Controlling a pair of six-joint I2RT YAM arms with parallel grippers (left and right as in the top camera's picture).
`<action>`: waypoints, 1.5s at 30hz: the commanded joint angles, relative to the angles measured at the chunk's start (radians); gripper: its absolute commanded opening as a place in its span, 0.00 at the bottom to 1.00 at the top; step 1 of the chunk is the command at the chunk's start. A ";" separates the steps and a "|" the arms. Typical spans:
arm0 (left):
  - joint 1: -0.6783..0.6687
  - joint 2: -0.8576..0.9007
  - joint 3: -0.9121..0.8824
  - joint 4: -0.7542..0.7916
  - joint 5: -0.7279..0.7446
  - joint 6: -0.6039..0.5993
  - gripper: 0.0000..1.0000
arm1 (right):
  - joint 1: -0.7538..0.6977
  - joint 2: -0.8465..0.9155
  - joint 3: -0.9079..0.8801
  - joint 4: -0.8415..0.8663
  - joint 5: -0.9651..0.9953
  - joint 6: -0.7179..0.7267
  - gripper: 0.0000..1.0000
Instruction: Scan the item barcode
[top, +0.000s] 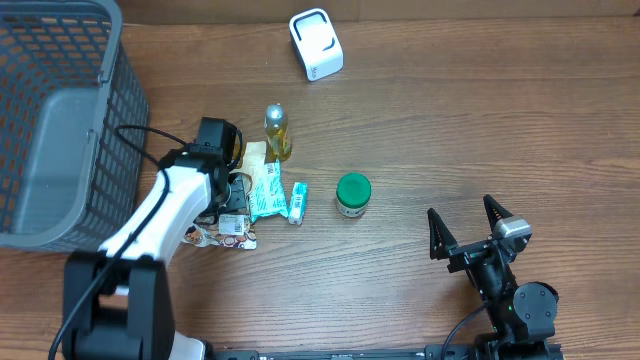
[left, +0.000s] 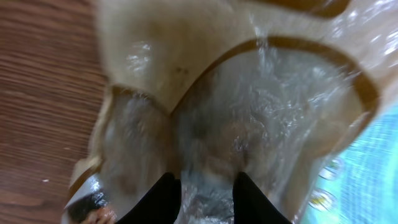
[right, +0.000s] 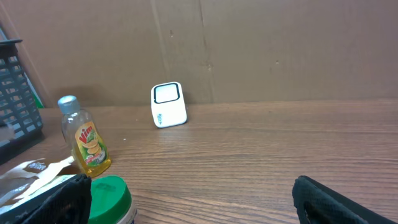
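A crinkly clear plastic packet (left: 249, 112) with tan edges fills the left wrist view. In the overhead view the packet (top: 232, 232) lies on the table by the basket. My left gripper (left: 208, 196) points down on it, and its black fingers (left: 165, 199) stand close together with a fold of the plastic between them. The arm covers most of the left gripper (top: 233, 195) from above. I cannot make out a barcode. The white scanner (top: 316, 44) sits at the far edge, also seen as a white scanner (right: 168, 104) in the right wrist view. My right gripper (top: 468, 228) rests wide open and empty at the front right.
A grey mesh basket (top: 60, 120) stands at the far left. Next to the packet lie a teal packet (top: 267, 190) and a small tube (top: 298, 202). A yellow bottle (top: 277, 132) and a green-lidded jar (top: 352, 194) stand mid-table.
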 joint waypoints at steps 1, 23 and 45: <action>-0.007 0.076 0.013 0.007 0.041 0.008 0.26 | -0.005 -0.008 -0.011 0.005 0.006 -0.001 1.00; -0.008 0.095 0.079 -0.007 0.214 0.058 0.29 | -0.005 -0.008 -0.011 0.005 0.006 -0.001 1.00; 0.052 0.071 0.649 -0.268 -0.142 0.168 0.46 | -0.005 -0.008 -0.011 0.005 0.006 -0.001 1.00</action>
